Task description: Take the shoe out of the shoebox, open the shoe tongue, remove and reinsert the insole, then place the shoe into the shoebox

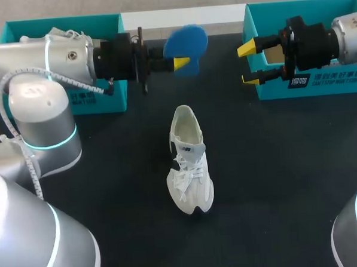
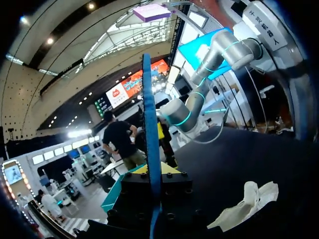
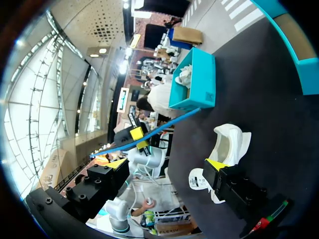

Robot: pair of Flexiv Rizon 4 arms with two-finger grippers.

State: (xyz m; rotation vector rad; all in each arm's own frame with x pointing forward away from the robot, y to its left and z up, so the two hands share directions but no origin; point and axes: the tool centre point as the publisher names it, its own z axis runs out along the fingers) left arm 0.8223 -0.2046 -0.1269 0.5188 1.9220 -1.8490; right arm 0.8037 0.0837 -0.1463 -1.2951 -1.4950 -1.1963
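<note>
A white shoe lies on the black table at mid-table, toe towards the front edge and laces loose. My left gripper hangs above the table's far middle, shut on a blue insole held on edge. In the left wrist view the insole stands up between the yellow tips of that gripper, with the shoe down beside it. My right gripper is open and empty, facing the insole from the right. From the right wrist, its own gripper points at the insole and the shoe.
A teal shoebox stands at the back left behind my left arm, and it shows again as the left shoebox past the insole. A second teal shoebox stands at the back right under my right wrist.
</note>
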